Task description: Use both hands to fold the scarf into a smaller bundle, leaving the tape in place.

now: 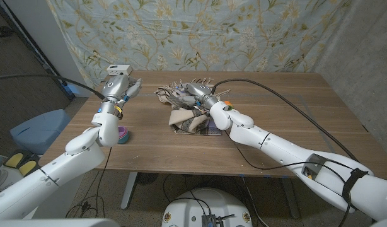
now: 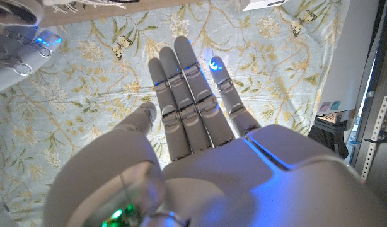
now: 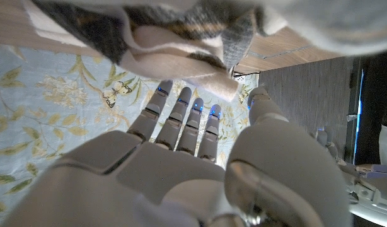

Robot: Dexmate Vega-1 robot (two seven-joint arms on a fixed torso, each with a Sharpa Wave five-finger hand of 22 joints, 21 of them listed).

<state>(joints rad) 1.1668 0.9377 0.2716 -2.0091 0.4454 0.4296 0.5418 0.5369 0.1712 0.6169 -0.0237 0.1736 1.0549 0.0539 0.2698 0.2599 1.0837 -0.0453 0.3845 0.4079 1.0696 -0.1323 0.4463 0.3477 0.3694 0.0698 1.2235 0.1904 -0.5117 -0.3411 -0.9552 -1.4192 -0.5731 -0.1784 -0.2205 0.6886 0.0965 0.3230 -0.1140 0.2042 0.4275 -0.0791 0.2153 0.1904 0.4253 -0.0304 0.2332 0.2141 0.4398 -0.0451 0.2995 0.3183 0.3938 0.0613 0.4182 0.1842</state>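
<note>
Scarf (image 1: 190, 110), plaid in beige and grey with fringe along its far edge, lies bunched in the upper middle of the head frame on the wooden table (image 1: 294, 132). The right hand (image 1: 203, 96) reaches over the scarf's far part; in the right wrist view its fingers (image 3: 181, 116) are extended and slightly apart, folds of cloth close beyond them, grasping nothing visible. The left hand (image 1: 121, 85) is raised in the upper left of the head frame, well apart from the scarf, fingers (image 2: 187, 94) straight, released. A tape roll (image 1: 123, 134), purple and green, sits at left beside the left forearm.
</note>
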